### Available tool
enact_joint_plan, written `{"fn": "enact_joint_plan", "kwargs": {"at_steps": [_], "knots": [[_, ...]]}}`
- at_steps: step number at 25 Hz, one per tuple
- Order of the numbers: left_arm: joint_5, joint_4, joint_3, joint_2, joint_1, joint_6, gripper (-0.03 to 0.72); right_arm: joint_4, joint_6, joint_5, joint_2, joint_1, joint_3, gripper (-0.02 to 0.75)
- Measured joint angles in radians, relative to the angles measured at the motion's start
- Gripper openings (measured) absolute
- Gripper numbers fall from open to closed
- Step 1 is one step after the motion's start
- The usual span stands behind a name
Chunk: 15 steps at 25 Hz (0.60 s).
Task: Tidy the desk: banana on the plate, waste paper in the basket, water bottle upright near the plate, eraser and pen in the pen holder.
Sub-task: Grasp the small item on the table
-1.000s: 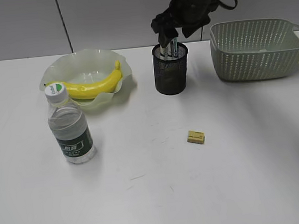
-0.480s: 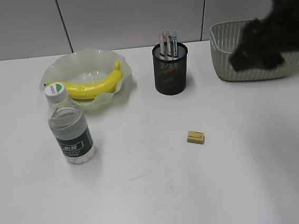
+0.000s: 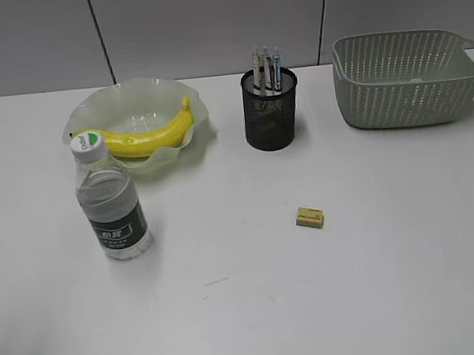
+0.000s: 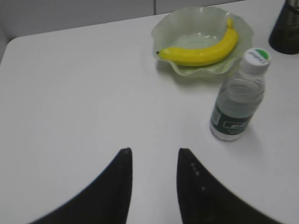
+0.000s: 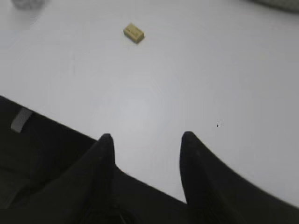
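The banana (image 3: 151,136) lies in the pale green wavy plate (image 3: 100,107); both also show in the left wrist view, banana (image 4: 201,51) and plate (image 4: 170,28). The water bottle (image 3: 109,200) stands upright in front of the plate, also in the left wrist view (image 4: 238,100). The black mesh pen holder (image 3: 271,111) holds several pens (image 3: 267,67). The yellow eraser (image 3: 310,217) lies on the table, also in the right wrist view (image 5: 133,33). My left gripper (image 4: 153,151) is open and empty. My right gripper (image 5: 147,136) is open and empty above the table's front edge. No waste paper is visible.
A grey-green basket (image 3: 408,77) stands at the back right. The white table (image 3: 377,239) ends at a front edge that shows in the right wrist view (image 5: 56,122), with dark floor beyond it. Neither arm appears in the exterior view.
My right arm left the pen holder, where it had put the pen, swung right past the basket and went out of the exterior view. The other objects stayed put.
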Motion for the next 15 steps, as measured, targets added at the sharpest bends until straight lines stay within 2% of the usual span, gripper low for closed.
{"fn": "enact_joint_plan", "kwargs": {"at_steps": [4, 7, 9, 11, 13, 15], "knots": [[-0.116, -0.265, -0.041, 0.170, -0.011, 0.266, 0.245, -0.003, 0.014, 0.027, -0.211, 0.000, 0.020, 0.316], [-0.174, -0.385, -0.131, 0.352, -0.081, 0.429, 0.245, -0.011, 0.023, 0.051, -0.295, 0.000, 0.031, 0.290], [-0.215, -0.389, -0.219, 0.496, -0.179, 0.471, 0.245, -0.021, 0.035, 0.052, -0.318, 0.000, 0.031, 0.287], [-0.262, -0.360, -0.312, 0.628, -0.333, 0.477, 0.245, -0.030, 0.041, 0.052, -0.321, 0.000, 0.031, 0.286], [-0.302, -0.270, -0.424, 0.796, -0.487, 0.415, 0.245, -0.030, 0.045, 0.052, -0.321, 0.000, 0.031, 0.286], [-0.297, -0.159, -0.535, 0.971, -0.632, 0.256, 0.255, -0.031, 0.047, 0.052, -0.321, 0.000, 0.031, 0.286]]}}
